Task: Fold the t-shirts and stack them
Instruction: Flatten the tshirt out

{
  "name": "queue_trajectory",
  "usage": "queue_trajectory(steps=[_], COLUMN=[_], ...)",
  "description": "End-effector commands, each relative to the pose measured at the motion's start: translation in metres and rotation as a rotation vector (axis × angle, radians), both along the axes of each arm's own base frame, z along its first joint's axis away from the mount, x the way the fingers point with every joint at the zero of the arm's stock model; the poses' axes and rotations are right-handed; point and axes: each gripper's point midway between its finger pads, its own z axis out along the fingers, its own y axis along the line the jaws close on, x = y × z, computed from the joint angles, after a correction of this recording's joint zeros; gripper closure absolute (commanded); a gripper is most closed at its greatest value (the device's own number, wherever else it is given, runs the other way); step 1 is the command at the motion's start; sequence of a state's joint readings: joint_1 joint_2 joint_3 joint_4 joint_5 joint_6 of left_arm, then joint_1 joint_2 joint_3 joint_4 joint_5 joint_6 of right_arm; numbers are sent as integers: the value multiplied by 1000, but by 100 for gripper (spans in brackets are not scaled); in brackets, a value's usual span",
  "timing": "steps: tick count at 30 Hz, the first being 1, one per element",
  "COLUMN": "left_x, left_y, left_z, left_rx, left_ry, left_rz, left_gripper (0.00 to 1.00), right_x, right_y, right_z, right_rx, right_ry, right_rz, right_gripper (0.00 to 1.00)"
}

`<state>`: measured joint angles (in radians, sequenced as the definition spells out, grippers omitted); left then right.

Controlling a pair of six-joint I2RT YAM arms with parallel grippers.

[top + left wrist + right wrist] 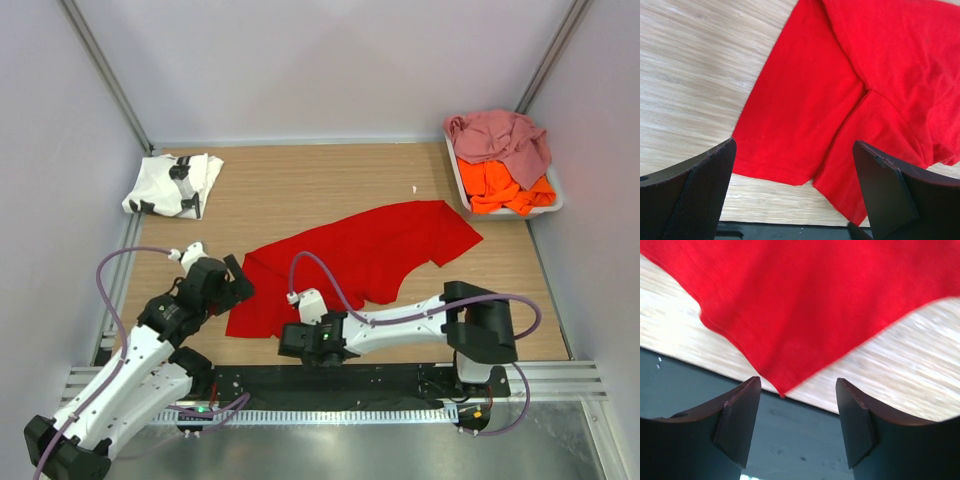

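Red cloth t-shirt (360, 255) lies spread and rumpled on the wooden table (300, 190), not yet folded. The left gripper (237, 278) and right gripper (290, 340) hover at its near hem, both splayed wide and empty. Only the white black-printed tee (172, 185) sits folded, far left. The dusty-pink tee (500, 135) and orange tee (505, 188) lie heaped in the pale plastic tray (458, 178).
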<state>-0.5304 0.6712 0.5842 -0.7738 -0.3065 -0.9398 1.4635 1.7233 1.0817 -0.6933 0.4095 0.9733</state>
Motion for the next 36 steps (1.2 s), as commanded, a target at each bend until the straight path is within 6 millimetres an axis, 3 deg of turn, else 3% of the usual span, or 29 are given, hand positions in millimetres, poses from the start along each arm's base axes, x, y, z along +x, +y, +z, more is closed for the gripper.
queue_trajectory(steps=[1, 7, 13, 21, 25, 26, 29, 31, 33, 34, 36], left_x=[9, 7, 7, 8, 7, 7, 6, 4, 2, 0, -4], left_y=[-3, -5, -5, -4, -6, -7, -10, -11, -15, -16, -20], left_z=[11, 14, 13, 11, 8, 6, 2, -1, -6, -11, -18], left_rx=[-26, -36, -30, -20, -13, -16, -21, -28, -41, -48, -61], left_ry=[-65, -80, -84, -78, -59, -49, -31, -18, -3, 7, 28], left_rz=[10, -1, -3, -4, -8, -13, -21, -22, -28, -25, -38], left_gripper=[0, 0, 0, 0, 0, 0, 0, 0, 0, 0, 4], right_x=[10, 22, 19, 10, 17, 20, 44, 69, 91, 108, 125], right_y=[12, 22, 14, -3, -26, -31, -43, -48, -64, -73, -85], right_z=[3, -8, -26, -50, -51, -49, -21, 10, 31, 51, 70], right_rx=[-31, -76, -83, -70, -88, -95, -79, -32, -42, 2, 17], right_ry=[-52, -59, -17, 36, 15, 5, -59, -109, -160, -187, -219], right_rz=[15, 19, 11, -3, -33, -39, -66, -113, -136, -184, -190], right_gripper=[31, 28, 36, 73, 94, 99, 99, 99, 99, 99, 99])
